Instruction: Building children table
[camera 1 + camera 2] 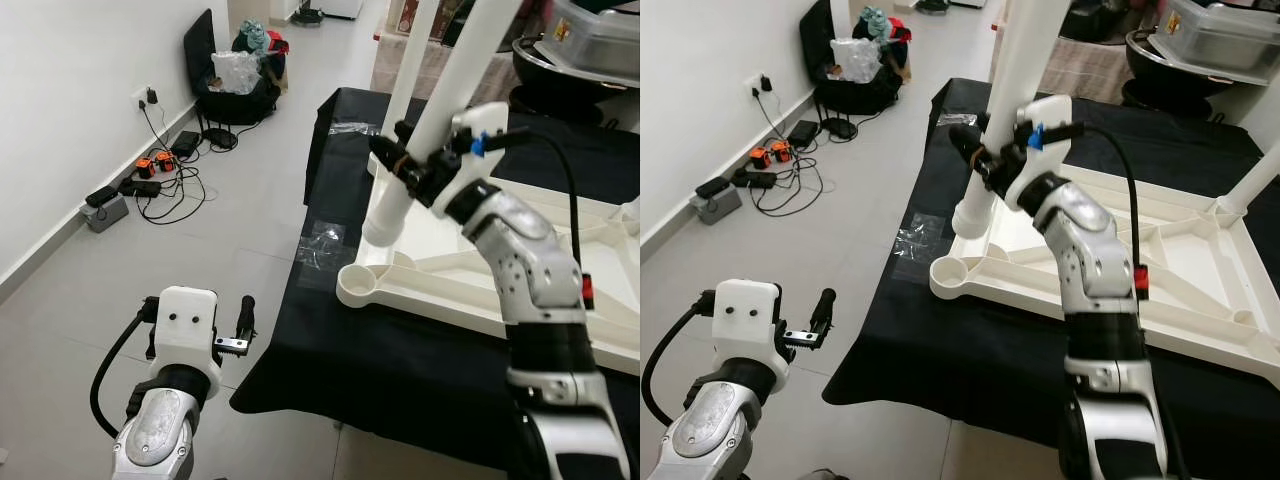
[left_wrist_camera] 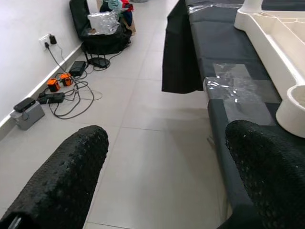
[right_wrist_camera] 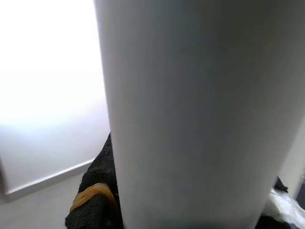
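A white children's table (image 1: 470, 285) lies upside down on a black-clothed table (image 1: 400, 370). Its near left corner has an open round socket (image 1: 357, 283). My right gripper (image 1: 400, 160) is shut on a white table leg (image 1: 470, 60) that leans to the right. The leg's lower end (image 1: 385, 225) hangs just behind that socket. In the right wrist view the leg (image 3: 190, 109) sits close between the black fingers (image 3: 95, 205). Another leg (image 1: 1260, 180) stands fitted at the far right corner. My left gripper (image 1: 200, 315) is open with nothing in it, high over the floor to the left of the table.
Cables, chargers and a power brick (image 1: 105, 205) lie along the left wall, with a black bag (image 1: 235, 95) further back. A patch of clear tape (image 1: 322, 245) sits on the cloth's left edge. A metal bowl and a grey container (image 1: 590, 45) stand at the back right.
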Robot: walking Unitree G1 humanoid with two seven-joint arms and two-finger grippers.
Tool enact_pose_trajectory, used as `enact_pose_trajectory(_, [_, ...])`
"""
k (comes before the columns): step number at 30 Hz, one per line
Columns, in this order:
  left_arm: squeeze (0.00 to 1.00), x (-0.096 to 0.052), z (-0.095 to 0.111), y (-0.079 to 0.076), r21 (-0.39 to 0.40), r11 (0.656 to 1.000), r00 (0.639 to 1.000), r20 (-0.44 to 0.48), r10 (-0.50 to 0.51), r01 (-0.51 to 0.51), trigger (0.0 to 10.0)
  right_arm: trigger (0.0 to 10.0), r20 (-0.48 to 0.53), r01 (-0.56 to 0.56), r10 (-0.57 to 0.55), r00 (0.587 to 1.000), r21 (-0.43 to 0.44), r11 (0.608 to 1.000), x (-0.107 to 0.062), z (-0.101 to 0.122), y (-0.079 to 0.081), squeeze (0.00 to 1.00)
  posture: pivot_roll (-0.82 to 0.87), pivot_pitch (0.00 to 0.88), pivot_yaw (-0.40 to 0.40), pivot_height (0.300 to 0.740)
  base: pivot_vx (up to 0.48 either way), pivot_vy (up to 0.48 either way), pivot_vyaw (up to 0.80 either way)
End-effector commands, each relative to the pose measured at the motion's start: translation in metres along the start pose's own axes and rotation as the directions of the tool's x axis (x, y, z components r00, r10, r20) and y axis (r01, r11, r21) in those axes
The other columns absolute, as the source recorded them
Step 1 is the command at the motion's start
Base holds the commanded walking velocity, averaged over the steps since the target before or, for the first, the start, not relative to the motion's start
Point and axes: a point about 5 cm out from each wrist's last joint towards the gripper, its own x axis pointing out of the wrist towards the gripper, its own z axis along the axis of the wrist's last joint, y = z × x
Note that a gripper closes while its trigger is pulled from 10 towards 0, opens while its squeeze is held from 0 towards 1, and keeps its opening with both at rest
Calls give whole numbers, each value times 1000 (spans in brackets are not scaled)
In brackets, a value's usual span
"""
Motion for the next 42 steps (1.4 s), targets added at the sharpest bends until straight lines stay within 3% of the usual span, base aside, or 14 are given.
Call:
enact_pose_trajectory(1, [0,-3,2,-2,-3,1000,1000,9,-16,16,10000,10000,23,-22,21,1000,17,1000,3,5,-8,0,44,154,-102,740,0,0,0])
enact_pose_trajectory(5, [0,-3,3,-2,-3,1000,1000,10,-15,15,10000,10000,29,-57,56,998,26,998,6,7,-10,0,47,164,-105,740,0,0,0])
enact_pose_trajectory(9, [0,-5,4,-1,-3,1000,1000,9,-9,9,10000,10000,11,-164,164,986,29,986,9,8,-10,0,53,170,-111,740,0,0,0])
enact_pose_trajectory(12, [0,-8,4,-1,-6,1000,1000,4,-8,8,10000,10000,-66,-362,365,928,58,930,5,-3,-3,0,56,179,-108,740,0,0,0])
enact_pose_trajectory(13, [0,-8,4,-1,-6,1000,1000,4,-8,8,10000,10000,-66,-362,365,928,58,930,5,-3,-3,0,56,179,-108,740,0,0,0])
enact_pose_trajectory(14, [0,-9,5,-1,-5,1000,1000,2,-10,10,10000,10000,-82,-485,490,868,73,871,-1,-6,0,0,61,188,-103,740,0,0,0])
enact_pose_trajectory(16, [0,-9,5,-1,-5,1000,1000,2,-10,10,10000,10000,-82,-485,490,868,73,871,-1,-6,0,0,61,188,-103,740,0,0,0])
enact_pose_trajectory(21, [0,-10,4,-4,-5,999,999,-1,-33,33,10000,10000,-49,-590,594,803,72,804,-5,-1,-2,0,75,199,-102,740,0,0,0])
enact_pose_trajectory(23, [0,-10,4,-4,-5,999,999,-1,-33,33,10000,10000,-49,-590,594,803,72,804,-5,-1,-2,0,75,199,-102,740,0,0,0])
enact_pose_trajectory(27, [0,-9,9,-15,-21,991,991,36,-130,131,10000,10000,-27,-638,641,767,75,767,-4,3,-2,0,78,212,-95,740,0,0,0])
enact_pose_trajectory(28, [0,-9,14,-22,-13,979,977,64,-201,202,10000,10000,-33,-665,668,743,75,743,-3,2,1,0,84,222,-93,740,0,0,0])
enact_pose_trajectory(32, [0,-9,16,-28,-7,965,962,82,-261,263,10000,10000,-38,-684,688,724,82,725,-1,-1,5,0,86,222,-92,740,0,0,0])
enact_pose_trajectory(34, [0,-14,19,-40,-8,924,920,99,-379,382,10000,10000,-14,-732,737,676,95,674,3,-1,14,0,93,237,-78,740,0,0,0])
enact_pose_trajectory(42, [0,-21,24,-52,-13,858,853,112,-510,514,10000,10000,18,-783,786,618,107,613,9,-3,26,0,100,246,-71,740,0,0,0])
